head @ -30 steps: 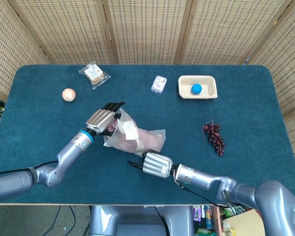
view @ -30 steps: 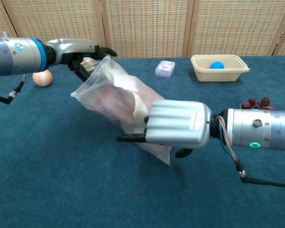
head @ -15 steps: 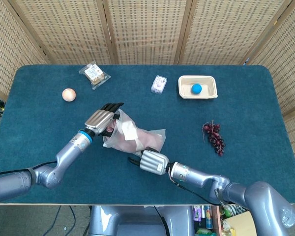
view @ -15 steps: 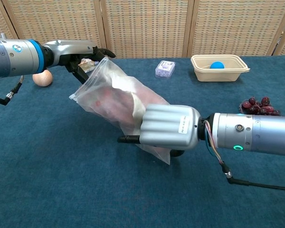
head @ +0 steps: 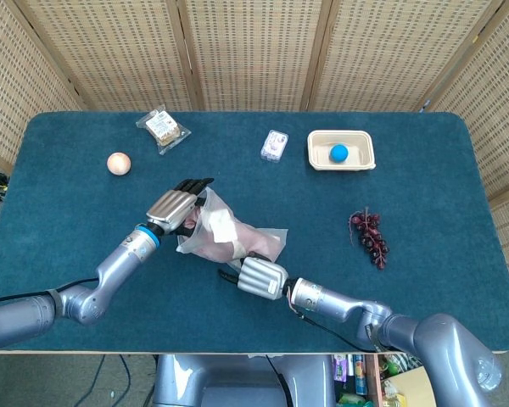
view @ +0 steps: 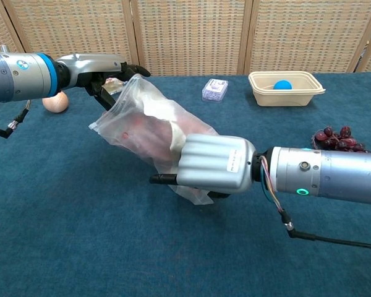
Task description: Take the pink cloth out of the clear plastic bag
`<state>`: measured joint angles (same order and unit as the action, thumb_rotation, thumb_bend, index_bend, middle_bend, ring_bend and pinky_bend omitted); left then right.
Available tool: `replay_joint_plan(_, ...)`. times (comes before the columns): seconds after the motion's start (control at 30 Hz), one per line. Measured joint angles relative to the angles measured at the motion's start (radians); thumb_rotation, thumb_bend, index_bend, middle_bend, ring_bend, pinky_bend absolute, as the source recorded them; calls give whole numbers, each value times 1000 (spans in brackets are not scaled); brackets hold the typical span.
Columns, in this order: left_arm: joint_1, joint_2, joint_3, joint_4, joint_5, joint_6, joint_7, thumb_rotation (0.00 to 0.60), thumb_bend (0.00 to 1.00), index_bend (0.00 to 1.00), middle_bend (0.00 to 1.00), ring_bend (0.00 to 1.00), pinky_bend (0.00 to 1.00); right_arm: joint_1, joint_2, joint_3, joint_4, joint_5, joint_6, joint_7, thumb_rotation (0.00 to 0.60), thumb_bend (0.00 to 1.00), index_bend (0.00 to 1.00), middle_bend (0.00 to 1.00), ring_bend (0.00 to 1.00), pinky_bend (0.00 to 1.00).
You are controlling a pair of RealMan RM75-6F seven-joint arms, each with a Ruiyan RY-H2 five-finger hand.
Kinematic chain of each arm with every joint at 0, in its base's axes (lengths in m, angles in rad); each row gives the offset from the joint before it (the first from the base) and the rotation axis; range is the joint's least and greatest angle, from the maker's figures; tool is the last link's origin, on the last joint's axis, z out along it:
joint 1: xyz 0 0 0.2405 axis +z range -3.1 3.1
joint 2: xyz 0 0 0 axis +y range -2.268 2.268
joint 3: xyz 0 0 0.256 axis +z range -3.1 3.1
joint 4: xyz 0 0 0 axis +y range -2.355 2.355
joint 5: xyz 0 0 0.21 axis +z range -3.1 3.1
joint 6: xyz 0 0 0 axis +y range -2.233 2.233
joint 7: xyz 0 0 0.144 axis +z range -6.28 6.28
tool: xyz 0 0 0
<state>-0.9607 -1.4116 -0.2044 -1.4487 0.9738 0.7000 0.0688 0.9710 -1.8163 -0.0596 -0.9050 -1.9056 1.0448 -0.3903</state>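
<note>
A clear plastic bag (head: 229, 235) (view: 147, 127) with the pink cloth (head: 248, 245) (view: 149, 136) inside lies tilted near the table's middle. My left hand (head: 176, 208) (view: 105, 71) holds the bag's upper mouth end, lifted off the table. My right hand (head: 259, 276) (view: 213, 163) sits at the bag's lower closed end, fingers wrapped around that corner, which its back partly hides.
A peach-coloured ball (head: 118, 163) and a snack packet (head: 163, 128) lie at the back left. A small wrapped box (head: 273, 145), a beige tray (head: 365, 159) with a blue ball (head: 338, 153), and dark grapes (head: 369, 236) lie to the right.
My right hand has slid left along the table and closed in on the bag's lower corner. My left hand holds its place with the mouth end.
</note>
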Motion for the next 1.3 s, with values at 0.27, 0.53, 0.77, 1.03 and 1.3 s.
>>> replay_joint_plan(0.27,1,3,-1,1,0,-1,-4,600,522,650,0,0,0,0,-5,-8,12,2,10,14,600,487,323,748,653,887)
replay_joint_plan(0.53,2,3,0,5,-1,-2,-8,600,521,651,0,0,0,3,-13,-16,26,1,21,25,600,488,439,749,656,887)
replay_joint_plan(0.77,4,3,0,9,1,-3,-14,600,522,651,0,0,0,6,-16,-24,35,-4,33,42,600,487,562,756,661,887)
replay_joint_plan(1.03,6,3,0,14,5,-4,-19,600,522,651,0,0,0,8,-27,-38,64,-18,67,78,600,487,731,792,684,901)
replay_joint_plan(1.3,8,4,1,14,7,-2,-20,600,522,651,0,0,0,7,-35,-45,81,-19,77,86,600,501,756,800,687,901)
